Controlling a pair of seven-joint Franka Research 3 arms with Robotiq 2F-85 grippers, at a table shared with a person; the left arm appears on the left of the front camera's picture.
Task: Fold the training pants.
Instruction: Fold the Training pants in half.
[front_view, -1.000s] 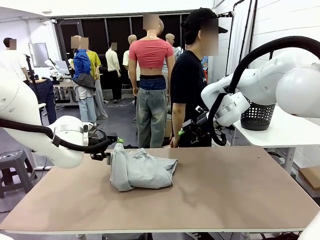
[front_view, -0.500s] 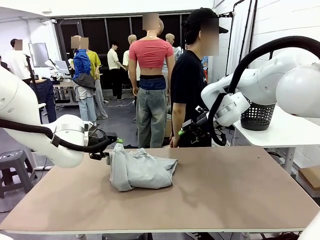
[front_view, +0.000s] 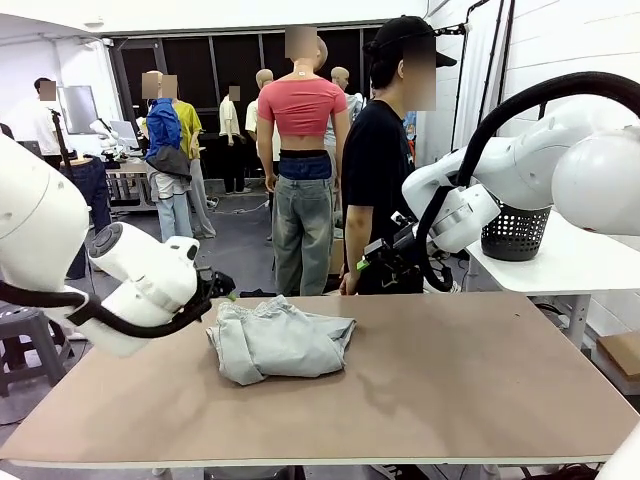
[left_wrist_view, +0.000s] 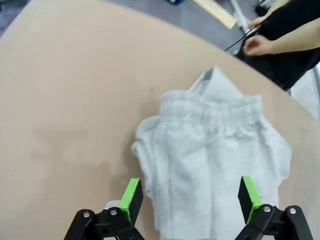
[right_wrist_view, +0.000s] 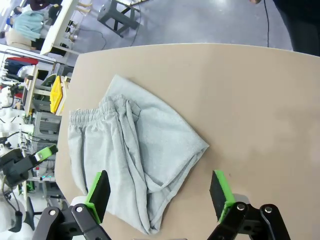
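Note:
The training pants (front_view: 281, 341) lie as a light grey folded bundle on the left-middle of the brown table (front_view: 450, 380). Their gathered waistband shows in the left wrist view, and the training pants (left_wrist_view: 210, 150) lie just beyond my left gripper (left_wrist_view: 190, 195), whose jaws stand open and empty above them. From the front, the left gripper (front_view: 222, 290) hovers at the bundle's far left edge. My right gripper (right_wrist_view: 159, 189) is open too, held high over the table with the training pants (right_wrist_view: 135, 150) below it. In the front view the right gripper (front_view: 372, 258) hangs near the far table edge.
A person in a black shirt (front_view: 375, 170) stands at the far side, with a hand (left_wrist_view: 255, 45) near the table edge. A black mesh basket (front_view: 515, 232) sits on a white side table (front_view: 570, 265) at the right. The table's right half is bare.
My left wrist has turned, the gripper staying close to the bundle. The pants' left edge, which stood upright before, has dropped and now lies flat. The right arm has not moved.

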